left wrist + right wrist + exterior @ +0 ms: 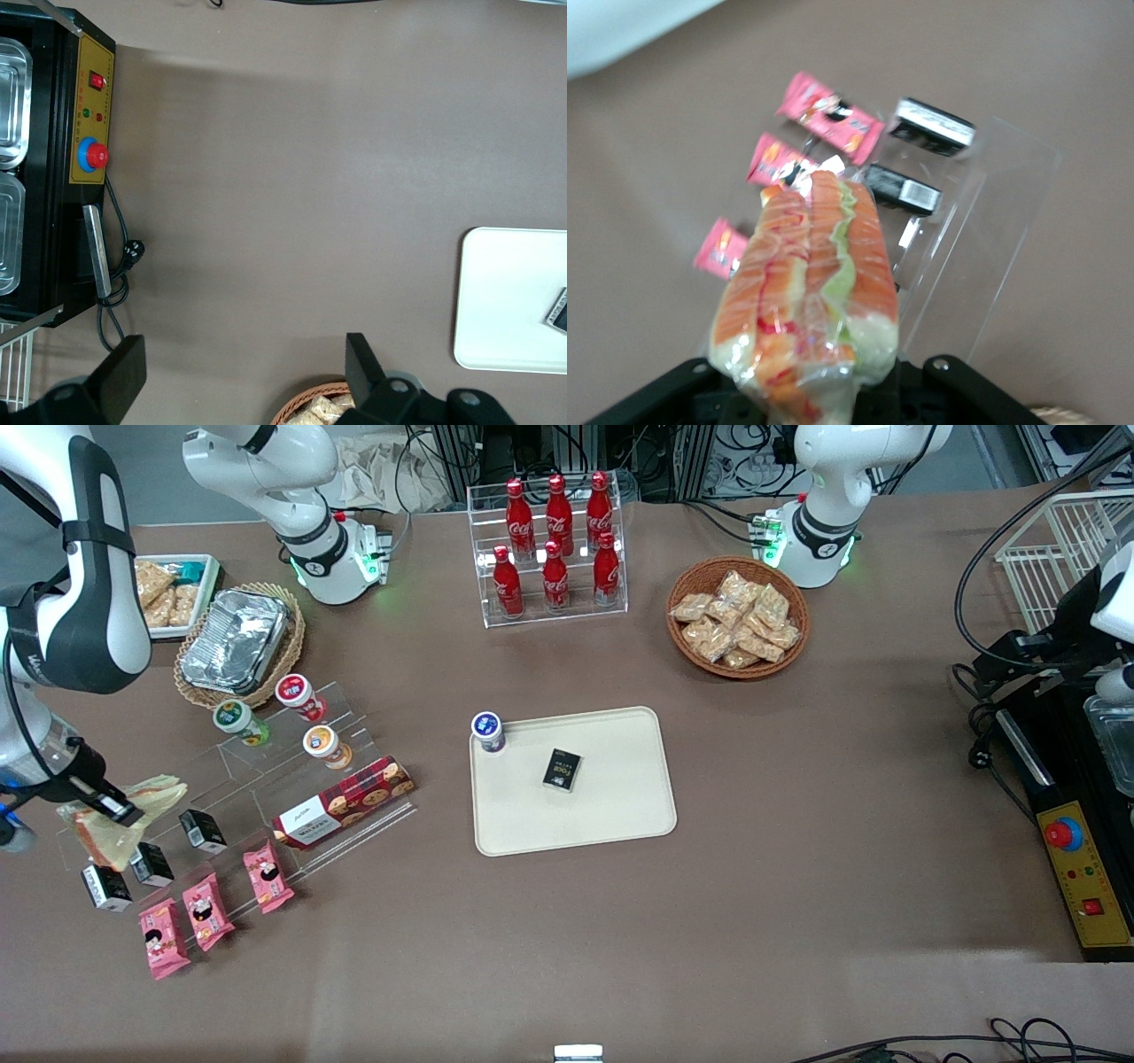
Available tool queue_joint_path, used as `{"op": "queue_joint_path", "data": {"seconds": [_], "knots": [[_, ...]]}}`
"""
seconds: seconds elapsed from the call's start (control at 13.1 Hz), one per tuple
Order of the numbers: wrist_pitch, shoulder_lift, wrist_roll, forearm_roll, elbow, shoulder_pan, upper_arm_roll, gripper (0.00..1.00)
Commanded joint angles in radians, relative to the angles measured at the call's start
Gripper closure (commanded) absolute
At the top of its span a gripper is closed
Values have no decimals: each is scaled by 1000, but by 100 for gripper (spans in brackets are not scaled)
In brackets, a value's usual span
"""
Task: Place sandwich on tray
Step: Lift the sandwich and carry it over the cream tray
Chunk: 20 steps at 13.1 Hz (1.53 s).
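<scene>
My right gripper (111, 806) is shut on the clear-wrapped sandwich (115, 819) and holds it above the clear acrylic display stand (248, 797) at the working arm's end of the table. In the right wrist view the sandwich (806, 292) fills the space between the gripper's black fingers, its orange-red and green stripes showing. The cream-beige tray (611, 815) lies flat at the table's middle, toward the parked arm from the gripper. On the tray stand a small blue-capped cup (488, 732) and a small black box (562, 770). The tray's edge also shows in the left wrist view (496, 301).
The stand holds a long red cookie box (344, 802), pink snack packets (208, 911), small black boxes (151, 864) and capped cups (297, 695). A foil container in a wicker basket (237, 642), a cola bottle rack (554, 549) and a basket of snack bags (737, 618) stand farther from the front camera.
</scene>
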<state>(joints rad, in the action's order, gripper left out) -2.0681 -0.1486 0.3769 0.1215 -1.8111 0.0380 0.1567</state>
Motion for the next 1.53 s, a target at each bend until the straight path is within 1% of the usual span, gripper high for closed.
{"op": "queue_joint_path", "data": {"seconds": [0.0, 0.31, 0.53, 0.76, 0.84, 0.92, 0.99, 1.15, 1.3, 1.45], "knots": [[94, -65, -392, 15, 122, 42, 6, 100], [108, -60, -510, 7, 139, 112, 0, 100], [108, -43, -591, -5, 142, 198, -43, 100], [100, -52, -699, -147, 142, 207, -112, 100], [92, -63, -746, -175, 142, 212, -135, 100], [63, -83, -791, -193, 142, 221, -163, 100], [25, -109, -834, -198, 142, 238, -189, 100], [-38, -196, -973, -200, 163, 261, -251, 100], [-110, -290, -1033, -201, 193, 263, -336, 100], [-252, -359, -1094, -200, 193, 269, -393, 100]]}}
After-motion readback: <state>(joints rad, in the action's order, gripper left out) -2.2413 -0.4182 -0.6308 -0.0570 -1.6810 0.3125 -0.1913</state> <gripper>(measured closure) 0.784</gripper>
